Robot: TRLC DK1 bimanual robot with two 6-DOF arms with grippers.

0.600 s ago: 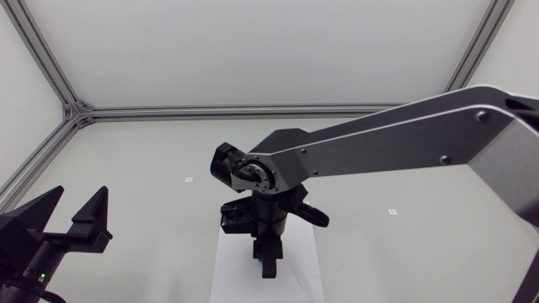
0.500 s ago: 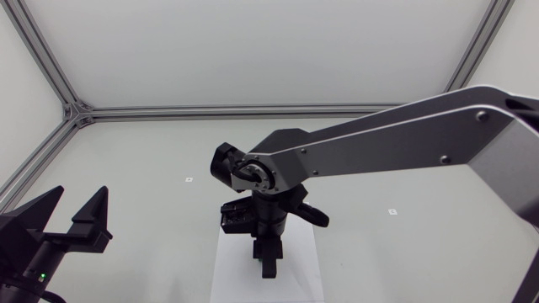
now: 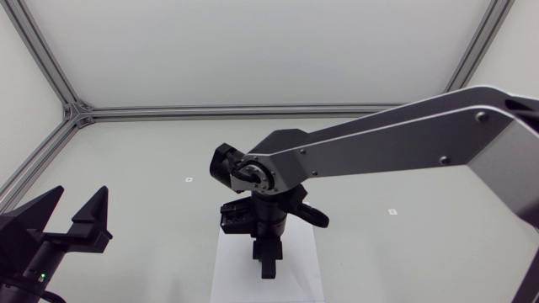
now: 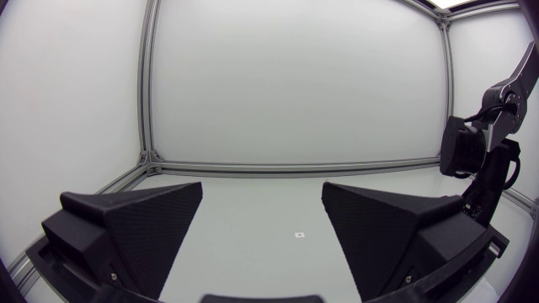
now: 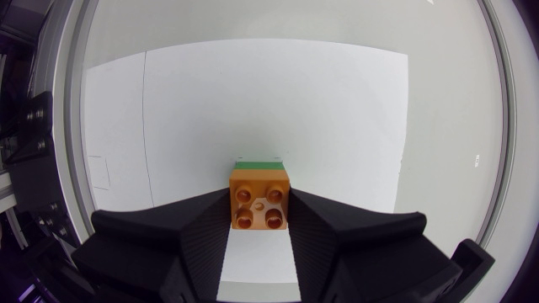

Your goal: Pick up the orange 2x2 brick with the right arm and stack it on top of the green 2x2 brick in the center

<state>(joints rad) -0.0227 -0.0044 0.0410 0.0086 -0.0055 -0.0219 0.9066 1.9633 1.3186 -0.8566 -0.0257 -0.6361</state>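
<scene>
Orange 2x2 brick (image 5: 260, 197), studs up, is clamped between the two fingers of the right pincer (image 5: 260, 220), which close on its sides. A strip of the green 2x2 brick (image 5: 259, 161) shows just past its far edge, above a white sheet (image 5: 253, 101) on the desk (image 5: 446, 126). At the lower left of the overhead frame, the left pincer (image 3: 81, 194) gapes wide, holding nothing.

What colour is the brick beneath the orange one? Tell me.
Green; the lower brick shows best in right wrist view.
</scene>
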